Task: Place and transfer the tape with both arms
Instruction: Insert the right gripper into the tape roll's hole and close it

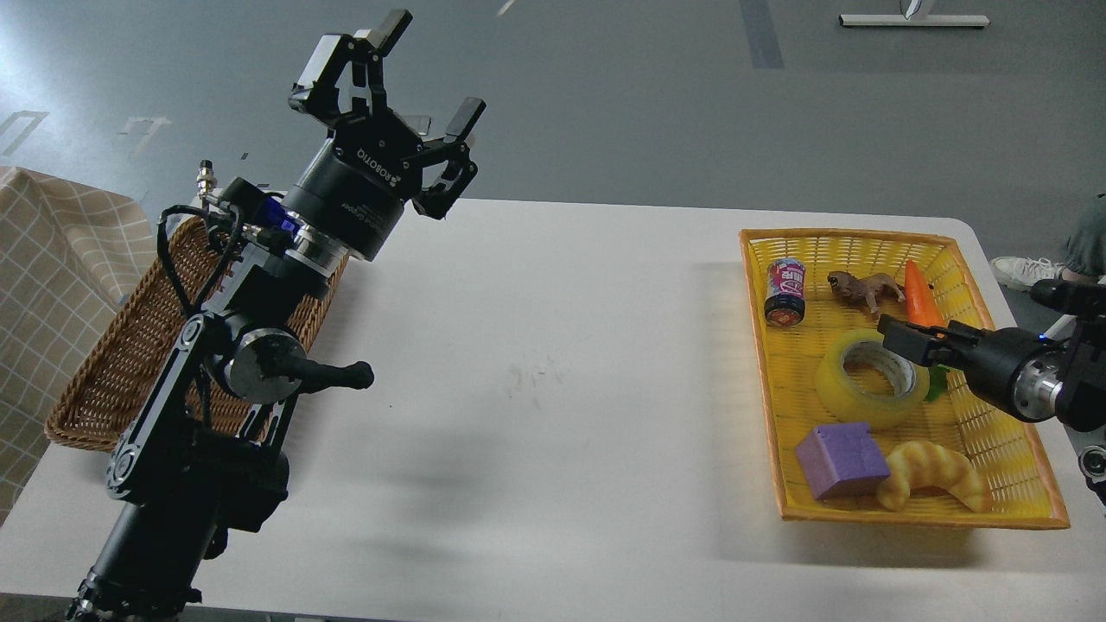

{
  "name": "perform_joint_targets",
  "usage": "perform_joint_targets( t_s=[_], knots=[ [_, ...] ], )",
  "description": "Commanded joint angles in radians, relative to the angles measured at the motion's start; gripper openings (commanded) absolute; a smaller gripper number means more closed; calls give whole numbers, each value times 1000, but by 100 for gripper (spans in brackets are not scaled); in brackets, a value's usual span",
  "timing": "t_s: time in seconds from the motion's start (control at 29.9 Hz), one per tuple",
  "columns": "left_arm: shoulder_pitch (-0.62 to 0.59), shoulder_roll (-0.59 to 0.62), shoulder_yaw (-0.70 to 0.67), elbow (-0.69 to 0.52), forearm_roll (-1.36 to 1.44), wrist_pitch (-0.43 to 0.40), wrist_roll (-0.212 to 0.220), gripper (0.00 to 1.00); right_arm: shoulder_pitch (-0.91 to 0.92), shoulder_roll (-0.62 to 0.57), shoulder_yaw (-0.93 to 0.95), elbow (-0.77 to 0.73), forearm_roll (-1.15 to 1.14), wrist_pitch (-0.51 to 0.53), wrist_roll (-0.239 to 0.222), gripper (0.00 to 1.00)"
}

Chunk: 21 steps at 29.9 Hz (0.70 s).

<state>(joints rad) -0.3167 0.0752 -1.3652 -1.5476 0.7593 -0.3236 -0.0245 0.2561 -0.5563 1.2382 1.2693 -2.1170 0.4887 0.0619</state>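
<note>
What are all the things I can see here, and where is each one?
Table: one, white, centre.
Yellow basket: one, table's right side.
Tape: one, translucent yellow roll, middle of the yellow basket.
Can: one, pink and dark, basket's far left corner.
Toy animal: one, brown, far end of basket.
Carrot: one, orange, beside the animal.
Purple block: one, near end.
Croissant: one, golden, beside the block.
Wicker basket: one, brown, table's left side.
Left gripper: black, raised, jaws open.
Right gripper: black, over the tape.
</note>
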Motion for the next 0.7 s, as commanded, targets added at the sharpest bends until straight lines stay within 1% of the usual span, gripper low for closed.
perform_joint_targets(
  t_s=[0.0,0.2,0.43,0.6,0.67],
  knots=[
    [-1,0,0,1,0,0,0,98,0,9,-6,-22,-24,0,9,94],
    [-1,0,0,3,0,0,0,98,-1,21,-8,-36,-52,0,13,93],
    [1,1,0,3,0,0,0,98,-5,30,-26,-39,-54,0,13,88],
    [-1,6,0,6,-3,3,0,98,-18,53,-29,-82,-54,-65,13,86],
    [-1,6,0,6,-3,3,0,98,-23,53,-29,-90,-54,-68,13,86]
  ],
)
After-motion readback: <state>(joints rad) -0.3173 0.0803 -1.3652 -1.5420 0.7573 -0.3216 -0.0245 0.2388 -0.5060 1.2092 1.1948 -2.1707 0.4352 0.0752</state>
